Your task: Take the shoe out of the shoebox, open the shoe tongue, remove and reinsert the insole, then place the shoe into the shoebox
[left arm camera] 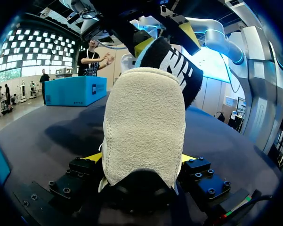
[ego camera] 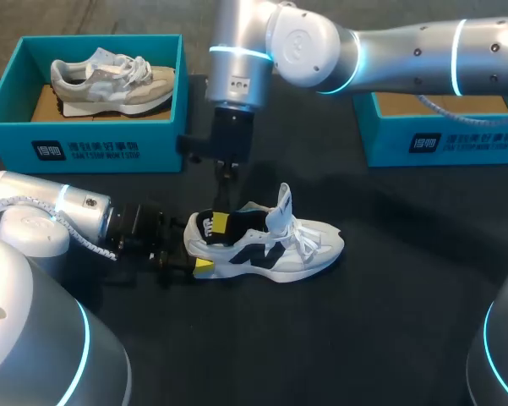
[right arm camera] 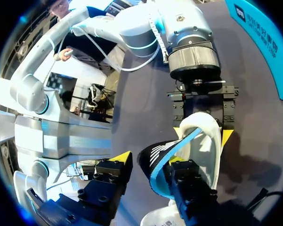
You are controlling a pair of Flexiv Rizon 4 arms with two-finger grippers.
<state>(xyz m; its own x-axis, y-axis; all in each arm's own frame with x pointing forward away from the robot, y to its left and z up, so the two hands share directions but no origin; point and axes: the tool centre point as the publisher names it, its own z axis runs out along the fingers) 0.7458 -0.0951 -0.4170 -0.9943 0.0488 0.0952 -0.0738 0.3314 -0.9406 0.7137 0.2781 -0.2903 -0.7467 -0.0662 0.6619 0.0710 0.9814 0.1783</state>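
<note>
- left gripper (ego camera: 193, 251) clamped on heel of white and black shoe (ego camera: 279, 249); in the left wrist view, one yellow tip on each side of the suede heel patch
- right gripper (ego camera: 224, 190) down from above into shoe opening, closing on black insole (ego camera: 213, 224); fingers still clearly apart, insole between them in the right wrist view
- insole rear end raised out of heel, standing above the collar; front end hidden inside shoe
- shoe upright on its sole on dark table (ego camera: 363, 321), toe pointing to the view's right, tongue flipped up, laces loose
- teal shoebox (ego camera: 84, 144) at far left of table, open, grey and white shoe (ego camera: 110, 80) lying inside
- second teal shoebox (ego camera: 456, 144) at far right, partly hidden behind right arm; contents cannot be made out
- both boxes well apart from held shoe
</note>
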